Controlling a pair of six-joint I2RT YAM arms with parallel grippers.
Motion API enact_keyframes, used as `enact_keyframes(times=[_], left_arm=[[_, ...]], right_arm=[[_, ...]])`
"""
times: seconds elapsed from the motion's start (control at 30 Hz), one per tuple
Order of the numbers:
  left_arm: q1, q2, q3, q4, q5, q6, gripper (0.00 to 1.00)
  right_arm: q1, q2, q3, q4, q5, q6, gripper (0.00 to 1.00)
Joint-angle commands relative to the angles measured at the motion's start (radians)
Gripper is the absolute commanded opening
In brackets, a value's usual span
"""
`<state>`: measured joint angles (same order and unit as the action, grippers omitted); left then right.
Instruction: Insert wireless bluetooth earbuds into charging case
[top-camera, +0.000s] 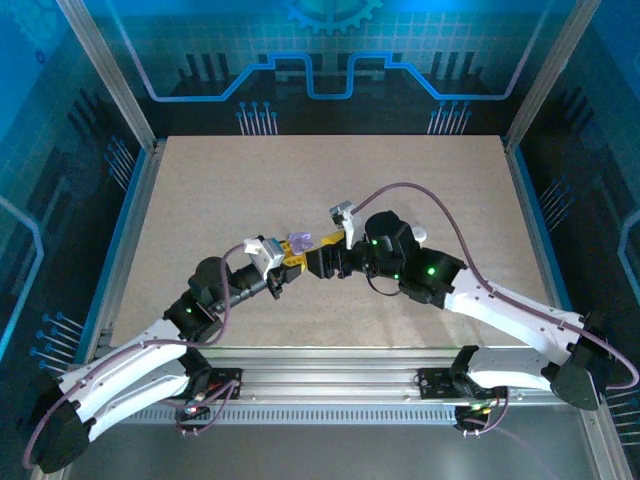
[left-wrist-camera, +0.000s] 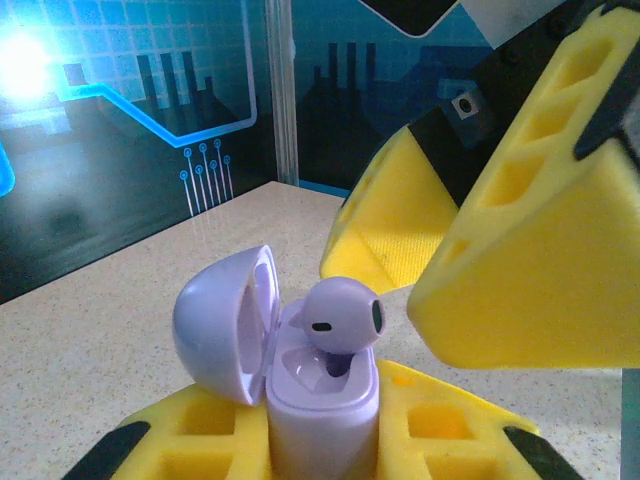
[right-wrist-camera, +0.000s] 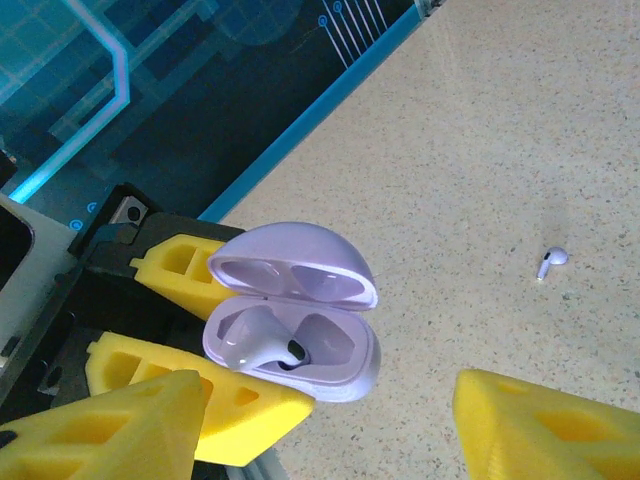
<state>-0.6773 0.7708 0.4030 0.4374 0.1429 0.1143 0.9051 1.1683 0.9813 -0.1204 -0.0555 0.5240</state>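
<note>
My left gripper (left-wrist-camera: 320, 425) is shut on the base of a pale lavender charging case (left-wrist-camera: 322, 395), which stands upright with its lid (left-wrist-camera: 222, 322) swung open to the left. One lavender earbud (left-wrist-camera: 344, 316) rests in a slot of the case, its head sticking up above the rim. In the right wrist view the same earbud (right-wrist-camera: 258, 340) lies in the left slot and the right slot is bare. My right gripper (right-wrist-camera: 330, 400) stands open just above the case (right-wrist-camera: 300, 345), nothing between its yellow fingers (right-wrist-camera: 545, 430). A second earbud (right-wrist-camera: 552, 260) lies loose on the table.
The two grippers meet over the middle of the beige table (top-camera: 420, 180), left gripper (top-camera: 283, 262) and right gripper (top-camera: 318, 256) almost touching. Metal frame posts and blue walls (top-camera: 540, 90) ring the table. Open tabletop lies behind and to both sides.
</note>
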Motion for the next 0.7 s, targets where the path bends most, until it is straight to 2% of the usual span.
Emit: enact_keyframes(times=[0.0,0.67], left_arm=[[-0.005,-0.016,0.030,0.004,-0.017,0.017,0.18],[-0.005,-0.038,0.031,-0.009,-0.017,0.011,0.18]], right_arm=[[0.011,0.006,0.037,0.024,0.016,0.018,0.67],[0.011,0.041,0.060,0.005,0.049,0.001,0.67]])
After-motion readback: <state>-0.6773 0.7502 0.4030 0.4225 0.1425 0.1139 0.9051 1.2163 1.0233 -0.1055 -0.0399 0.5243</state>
